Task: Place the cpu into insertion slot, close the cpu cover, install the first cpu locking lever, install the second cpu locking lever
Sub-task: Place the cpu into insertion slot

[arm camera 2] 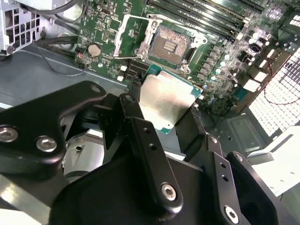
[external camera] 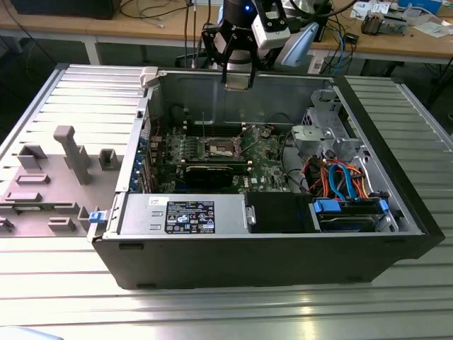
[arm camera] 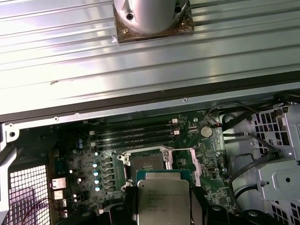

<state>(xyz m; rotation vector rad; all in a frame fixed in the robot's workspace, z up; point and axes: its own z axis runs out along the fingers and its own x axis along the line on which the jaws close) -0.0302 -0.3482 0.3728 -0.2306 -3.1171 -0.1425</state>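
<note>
Pincer (arm camera 2: 165, 102) with cpu (arm camera 2: 168, 91) above insertion slot (arm camera 2: 169, 45)

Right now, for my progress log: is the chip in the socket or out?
Out. The gripper holds the chip above the board; the socket shows bare contacts.

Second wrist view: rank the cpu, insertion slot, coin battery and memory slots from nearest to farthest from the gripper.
1. cpu: held in the gripper.
2. insertion slot: uncovered, just beyond the cpu.
3. coin battery, off to one side of the slot, and memory slots, beyond the slot: too close to call.
</note>
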